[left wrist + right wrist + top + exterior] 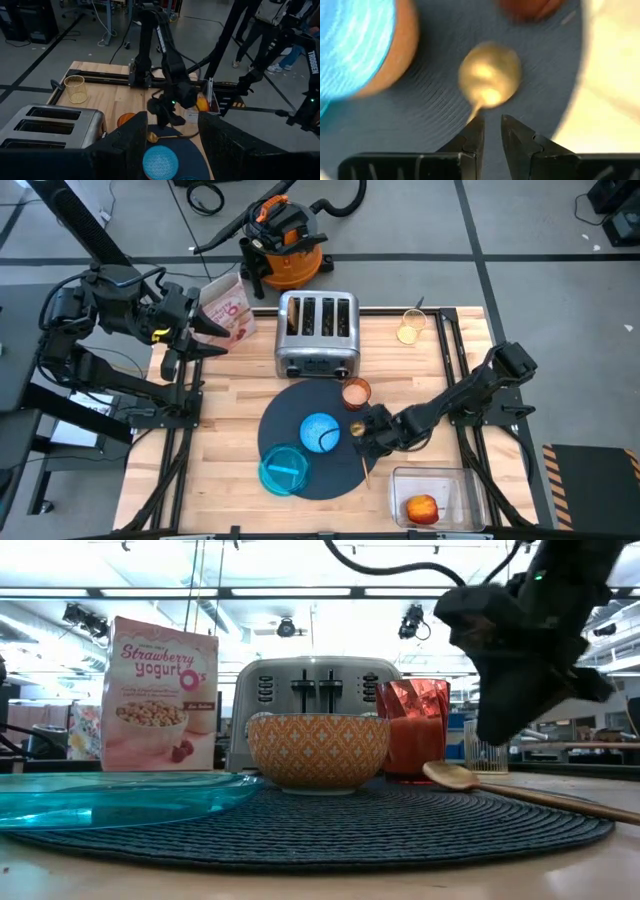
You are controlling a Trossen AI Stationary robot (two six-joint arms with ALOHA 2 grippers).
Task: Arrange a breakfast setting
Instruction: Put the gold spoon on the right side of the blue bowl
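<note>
The round dark slate-blue mat (300, 412) lies on the table in front of the toaster. On it stand a small bowl (320, 431), blue inside and orange-patterned outside (318, 748), and a blue plate (285, 471). The copper cup (356, 392) stands at the mat's far right rim. The gold spoon (490, 75) lies on the mat's right side, its handle (365, 465) toward the near edge. My right gripper (492, 127) hovers just above the spoon's neck, its fingers a narrow gap apart. The red apple (422, 508) sits in a clear box. A slice of toast shows in the toaster's leftmost slot. My left gripper (172, 142) is open and empty beside the cereal box (228, 308).
The steel four-slot toaster (317, 332) stands at the far middle, with a gold wire cup (410, 328) to its right. The clear box (435, 495) stands at the near right corner. An orange shop vacuum (285, 240) and people's legs (265, 25) show beyond the table.
</note>
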